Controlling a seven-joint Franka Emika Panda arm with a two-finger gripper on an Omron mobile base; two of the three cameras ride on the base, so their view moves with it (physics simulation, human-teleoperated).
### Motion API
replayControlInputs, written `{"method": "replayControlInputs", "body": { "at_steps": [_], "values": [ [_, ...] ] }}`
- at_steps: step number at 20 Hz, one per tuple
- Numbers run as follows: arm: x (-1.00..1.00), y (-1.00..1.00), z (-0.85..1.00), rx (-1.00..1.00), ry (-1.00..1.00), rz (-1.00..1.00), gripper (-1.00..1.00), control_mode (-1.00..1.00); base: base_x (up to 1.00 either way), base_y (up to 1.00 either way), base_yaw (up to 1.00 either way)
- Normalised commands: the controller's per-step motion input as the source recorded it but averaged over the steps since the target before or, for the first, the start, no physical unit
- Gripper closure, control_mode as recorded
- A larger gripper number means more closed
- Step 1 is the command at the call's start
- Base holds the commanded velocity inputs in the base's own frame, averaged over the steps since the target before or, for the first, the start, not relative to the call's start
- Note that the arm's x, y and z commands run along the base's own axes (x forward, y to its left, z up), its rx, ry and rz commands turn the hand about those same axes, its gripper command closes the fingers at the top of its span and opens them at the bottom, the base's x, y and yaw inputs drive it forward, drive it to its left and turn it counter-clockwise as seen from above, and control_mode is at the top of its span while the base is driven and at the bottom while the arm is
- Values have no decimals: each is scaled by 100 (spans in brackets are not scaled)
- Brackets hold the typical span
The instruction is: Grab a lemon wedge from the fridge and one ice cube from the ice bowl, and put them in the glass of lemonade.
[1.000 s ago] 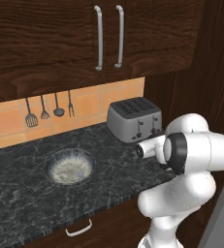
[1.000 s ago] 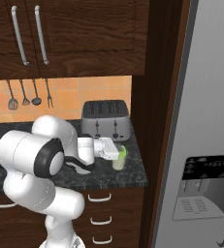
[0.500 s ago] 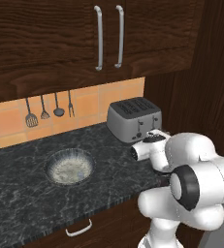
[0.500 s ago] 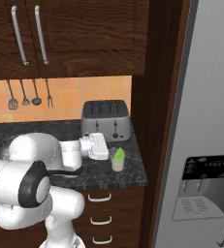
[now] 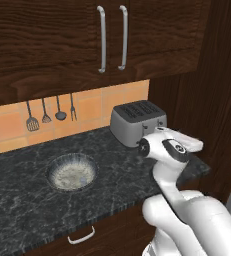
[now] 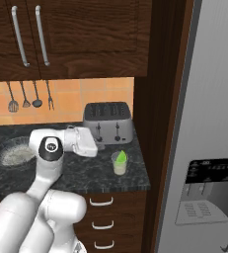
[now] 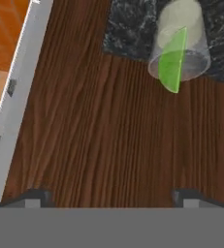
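I am steering a white arm over a dark stone counter (image 6: 86, 173) in a rendered kitchen. The main risk from here is knocking the glass (image 6: 119, 164). It stands near the counter's right end, and the wedge (image 6: 120, 157) sticks up above its rim, so a careless swing of the hand toward the bowl (image 5: 72, 172) could clip the wedge or tip the glass and spill the lemonade. A second risk, as I judge it, lies in the ice: the cubes in the bowl show as a whitish speckled mass, so I may pinch more than one or none.

The gripper (image 7: 113, 196) is released: in the hand view its two dark fingertips (image 7: 35, 197) stand wide apart with nothing between them. The glass lies ahead of the fingers and off toward the right-hand tip, well apart from both, seen tilted in that view, with the bright green wedge leaning inside it and crossing its rim. Directly ahead of the fingers is brown wood grain, with the fridge (image 6: 108, 121) edge off past the left-hand tip.

In the right base view the hand hangs just to the left of the glass, in front of the toaster. The bowl sits well away from the fingers, far along the counter on the other side of the arm. The grey fridge (image 6: 209, 123) stands beyond the glass.
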Motion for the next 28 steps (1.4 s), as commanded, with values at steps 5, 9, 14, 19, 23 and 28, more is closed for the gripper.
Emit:
{"method": "replayControlInputs", "body": {
  "at_steps": [5, 9, 14, 19, 23, 28],
  "values": [
    [-82, 32, 0, 33, 13, 33, -100, -100, 0, 0, 0],
    [-51, 49, 0, 37, 6, 42, -100, -100, 0, 0, 0],
    [-48, 51, -26, 32, 3, 50, -100, -100, 0, 0, 0],
    [-36, 58, -56, 36, -3, 41, -100, -100, 0, 0, 0],
    [-6, 94, -15, 10, 7, 32, -100, -100, 0, 0, 0],
    [0, 100, -1, -2, 21, 31, -100, -100, 0, 0, 0]
  ]
}}
